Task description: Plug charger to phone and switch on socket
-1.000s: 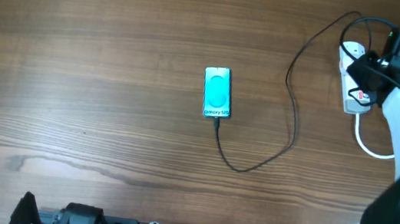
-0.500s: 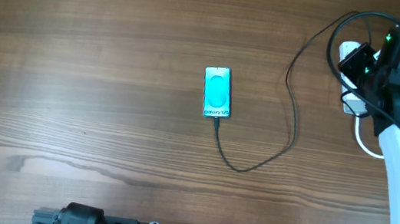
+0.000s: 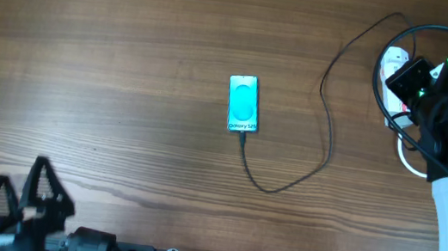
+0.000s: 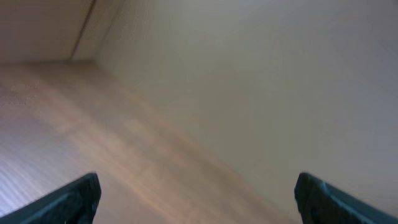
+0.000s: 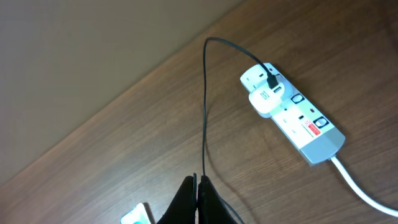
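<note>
your right hand [image 5: 198, 194] hangs clenched and empty above the socket [image 5: 292, 115], upper right of the frame. charger [image 3: 330, 113] looks seated in the phone [image 3: 243, 103] at frame centre, and you're past the switch step: keep the right hand up. left hand [image 4: 199, 202] is released.

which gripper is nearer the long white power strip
Right. The right gripper is just by the long white power strip; the left gripper is far across the wooden table.
</note>
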Available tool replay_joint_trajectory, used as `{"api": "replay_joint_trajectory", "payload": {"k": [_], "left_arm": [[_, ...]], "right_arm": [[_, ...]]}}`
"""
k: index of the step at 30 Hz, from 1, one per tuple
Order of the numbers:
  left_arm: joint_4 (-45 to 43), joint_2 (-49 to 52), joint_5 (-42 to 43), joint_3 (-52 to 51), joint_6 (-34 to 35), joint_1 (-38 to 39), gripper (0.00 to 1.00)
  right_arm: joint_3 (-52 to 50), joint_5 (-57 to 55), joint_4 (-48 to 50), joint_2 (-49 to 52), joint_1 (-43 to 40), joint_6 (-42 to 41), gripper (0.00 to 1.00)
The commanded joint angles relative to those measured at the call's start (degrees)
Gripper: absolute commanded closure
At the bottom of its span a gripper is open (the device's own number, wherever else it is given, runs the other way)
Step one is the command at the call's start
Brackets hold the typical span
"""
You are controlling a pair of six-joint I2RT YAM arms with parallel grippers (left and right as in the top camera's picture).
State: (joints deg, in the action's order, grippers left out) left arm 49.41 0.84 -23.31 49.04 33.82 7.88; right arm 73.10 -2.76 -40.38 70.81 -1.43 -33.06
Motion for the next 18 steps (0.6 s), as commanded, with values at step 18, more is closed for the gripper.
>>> {"api": "replay_joint_trajectory", "payload": {"k": [18], "left_arm": [[-41.7,-0.5,-2.0,-40.7,1.0,0.3,0.0]], "right_arm": [[-0.1,0.4,-3.7,-0.9,0.3,1.4,0.96]]}}
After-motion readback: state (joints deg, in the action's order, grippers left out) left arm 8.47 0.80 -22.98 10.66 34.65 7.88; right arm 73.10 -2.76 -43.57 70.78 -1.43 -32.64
